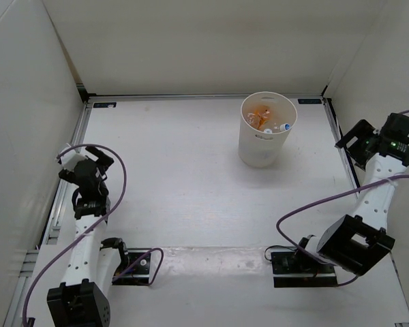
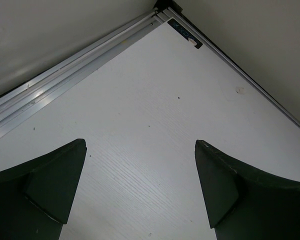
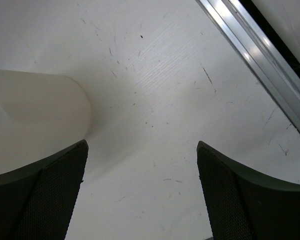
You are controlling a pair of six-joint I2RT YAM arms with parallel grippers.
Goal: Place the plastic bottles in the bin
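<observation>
The bin [image 1: 262, 151], a tall white translucent bucket, stands at the back right of the table. Inside it lie the plastic bottles: an orange-coloured one [image 1: 262, 117] and clear ones with pale caps [image 1: 278, 127]; how many there are I cannot tell. My left gripper [image 1: 85, 158] hovers far left, open and empty, and in its wrist view the left gripper [image 2: 140, 145] frames only bare table. My right gripper [image 1: 349, 140] is open and empty to the right of the bin. The right wrist view shows the right gripper [image 3: 141, 145] over the table, with the bin's wall [image 3: 35, 110] at left.
White enclosure walls surround the table. Aluminium rails run along the left edge [image 2: 65, 75] and the right edge [image 3: 260, 55]. Purple cables loop from both arms [image 1: 123, 184]. Black base plates sit at the near edge [image 1: 303, 262].
</observation>
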